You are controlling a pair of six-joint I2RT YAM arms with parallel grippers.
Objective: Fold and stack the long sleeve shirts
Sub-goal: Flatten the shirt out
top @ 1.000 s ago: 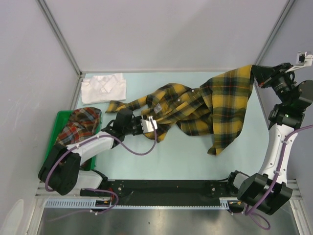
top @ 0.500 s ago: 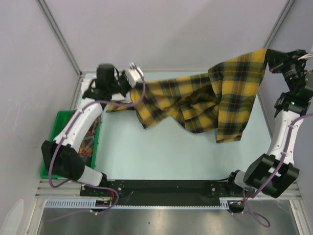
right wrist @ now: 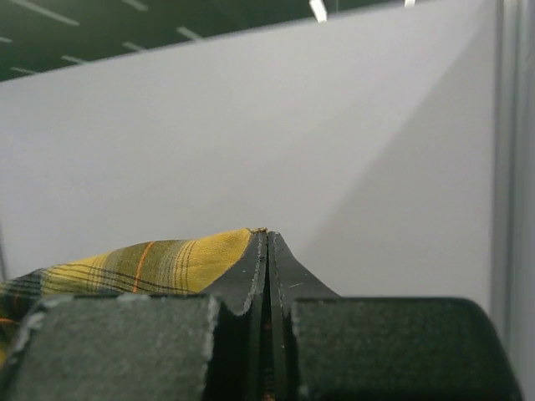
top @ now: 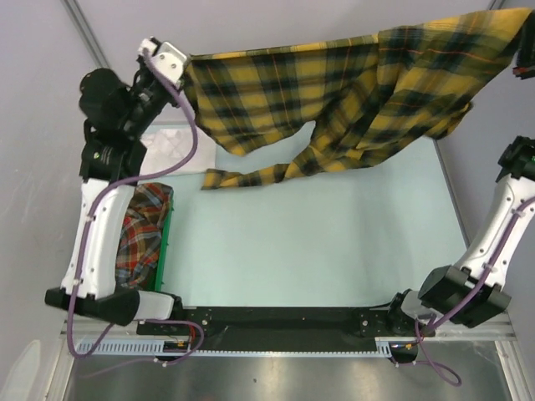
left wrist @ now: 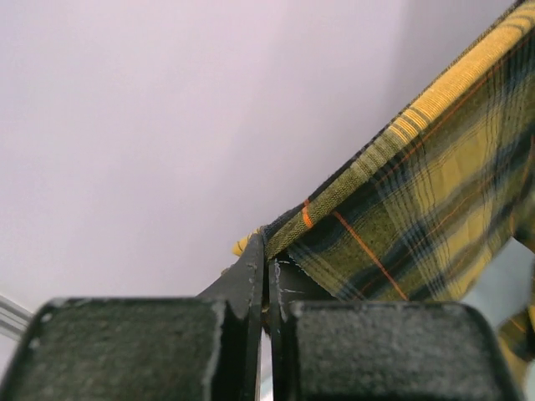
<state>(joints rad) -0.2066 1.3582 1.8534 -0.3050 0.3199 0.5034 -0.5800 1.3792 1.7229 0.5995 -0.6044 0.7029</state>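
The yellow-and-black plaid shirt (top: 351,92) hangs stretched in the air between both grippers, high above the table. One sleeve (top: 251,176) droops to the table at the back. My left gripper (top: 185,67) is shut on the shirt's left corner, seen in the left wrist view (left wrist: 267,244) with cloth (left wrist: 418,209) running off to the right. My right gripper (top: 525,60) is at the top right edge, shut on the other corner (right wrist: 142,263); its tips (right wrist: 267,238) pinch the hem. The white shirt (top: 171,149) lies folded at the back left. The red-orange plaid shirt (top: 138,234) lies in the bin.
A green plastic bin (top: 165,251) stands at the table's left edge under my left arm. Grey walls close the back and both sides. The pale green table (top: 318,242) lies below the hanging shirt.
Both grippers have risen and pulled apart. The yellow plaid shirt went from bunched on the table to lifted and spread wide in the air. The left arm swung up to the back left.
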